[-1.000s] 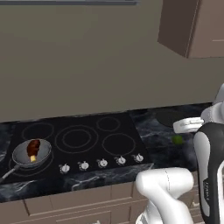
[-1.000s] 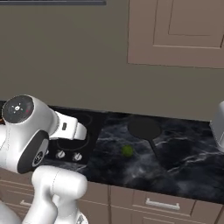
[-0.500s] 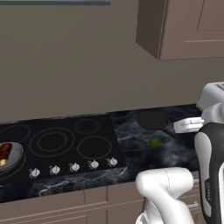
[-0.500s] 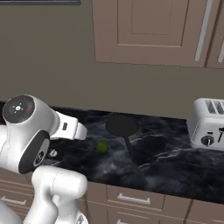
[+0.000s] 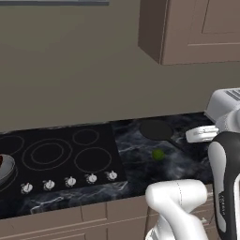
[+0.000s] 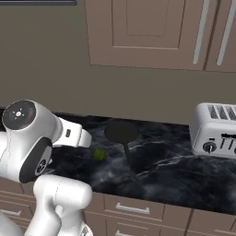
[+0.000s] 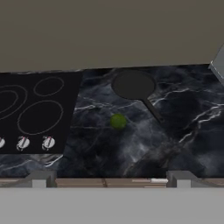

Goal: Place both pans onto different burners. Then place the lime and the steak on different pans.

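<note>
The matte black pan (image 5: 156, 130) (image 6: 120, 132) (image 7: 132, 84) lies flat on the dark marble counter, right of the cooktop, with its handle toward the front. The lime (image 5: 158, 154) (image 6: 98, 155) (image 7: 117, 120) rests on the counter just in front of it, apart from the pan. At the far left frame edge the silvery pan (image 5: 3, 169) sits on a front burner, cut off, with a dark red sliver of steak (image 5: 1, 161) in it. Other burners (image 5: 47, 153) (image 7: 40, 116) are bare. My gripper (image 7: 109, 178) is open and holds nothing, well above and in front of the lime.
A silver toaster (image 5: 225, 103) (image 6: 216, 131) stands at the counter's right end. Small silver knobs (image 5: 70, 181) (image 7: 22, 142) line the cooktop's front. Wall cabinets (image 6: 147, 32) hang above. Drawers (image 6: 133, 209) run below the counter edge.
The base has driven right, so the whole scene has shifted left. The silvery pan with the steak has slid to the frame edge and the toaster has come into view.
</note>
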